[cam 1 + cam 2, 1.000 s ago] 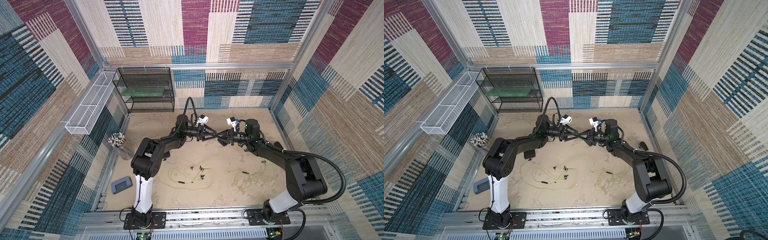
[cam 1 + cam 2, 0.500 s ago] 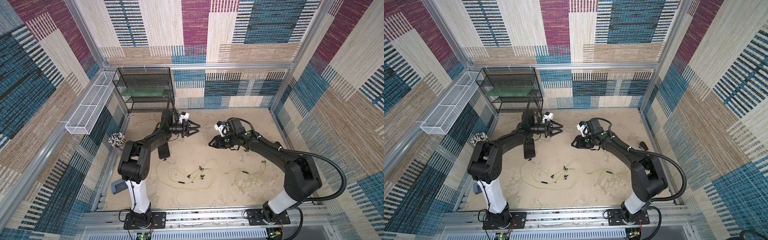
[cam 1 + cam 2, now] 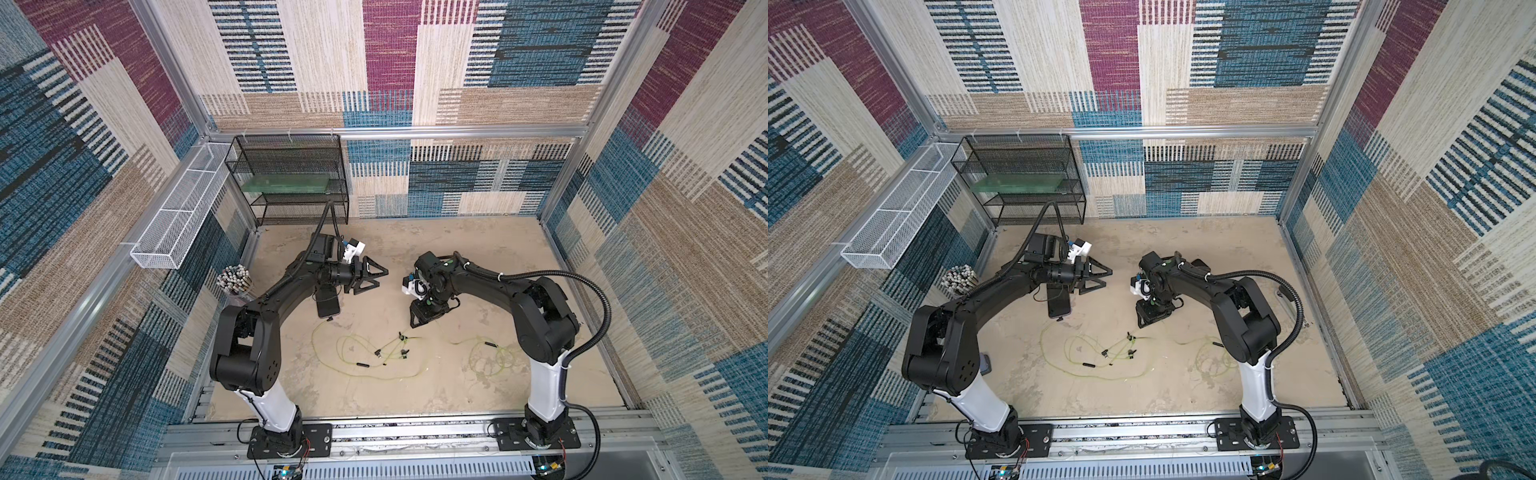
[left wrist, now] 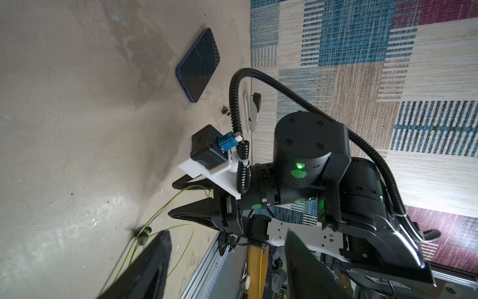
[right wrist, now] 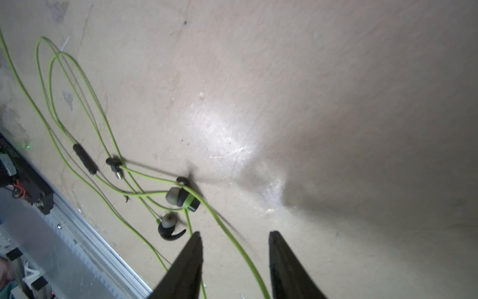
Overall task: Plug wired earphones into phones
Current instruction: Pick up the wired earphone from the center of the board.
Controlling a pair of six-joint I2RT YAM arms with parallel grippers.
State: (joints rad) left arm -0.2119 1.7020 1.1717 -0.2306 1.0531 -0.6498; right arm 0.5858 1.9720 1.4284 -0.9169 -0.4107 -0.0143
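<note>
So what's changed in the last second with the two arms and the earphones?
The grippers, tip to tip over mid-table a second ago, have parted. The left gripper swung back to its own side, jaws open, empty. The right gripper drew back and tipped down over the wired earphones, jaws open astride their cable, not gripping. The black phone looks unmoved, but the earphones' black plug has shifted.

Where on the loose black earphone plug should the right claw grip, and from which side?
Probably the black elbow body of the plug, from above with the right claw: it lies flat on the table, and its metal tip must stay free.
</note>
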